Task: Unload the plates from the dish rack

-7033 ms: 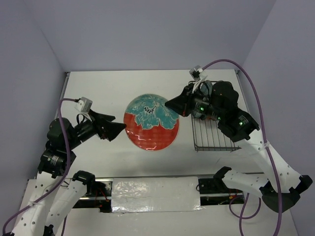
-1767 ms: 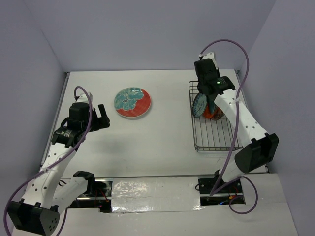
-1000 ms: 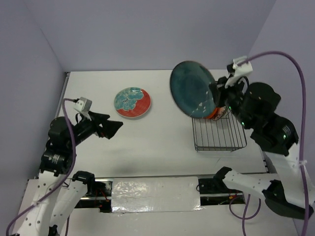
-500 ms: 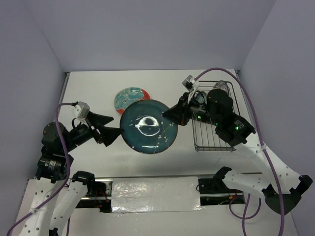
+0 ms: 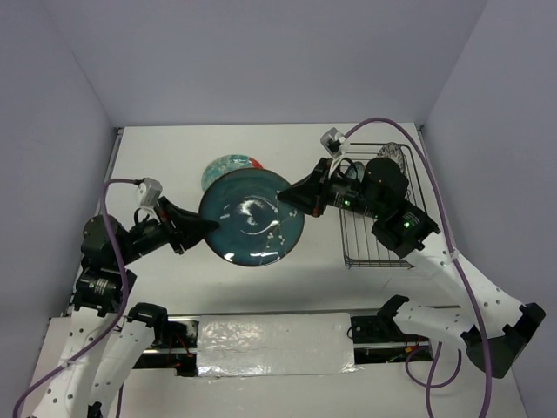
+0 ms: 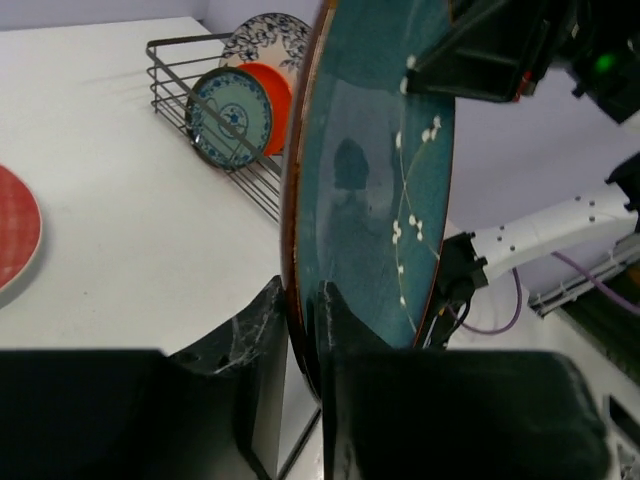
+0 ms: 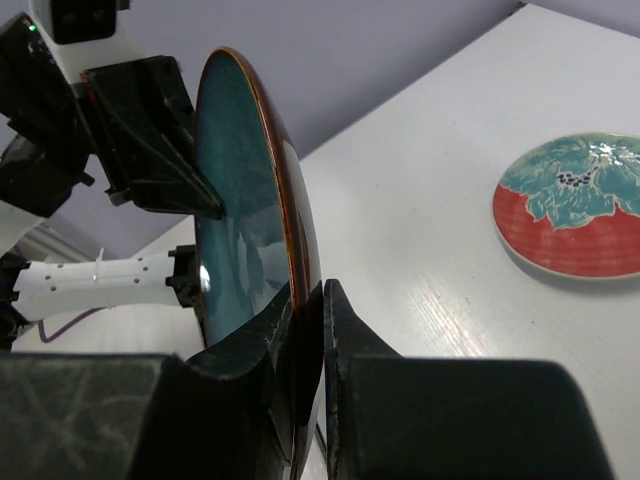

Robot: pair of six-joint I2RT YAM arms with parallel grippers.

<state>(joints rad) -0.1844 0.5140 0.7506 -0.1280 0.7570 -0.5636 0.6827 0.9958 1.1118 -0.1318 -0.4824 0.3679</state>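
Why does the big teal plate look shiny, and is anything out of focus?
Top view: white glare streaks on the teal plate. Left wrist view: its glaze mirrors a dark shape, and the left end effector, up close, looks soft. Right wrist view: a bright sheen low on the plate; the right end effector is soft too.

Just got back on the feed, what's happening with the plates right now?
A handover is under way. The right end effector and the left end effector each pinch opposite rims of the teal plate, held in the air above the table. The red-and-teal plate already lies flat on the table. The rack holds three more: a small teal plate, an orange one and a white floral one.
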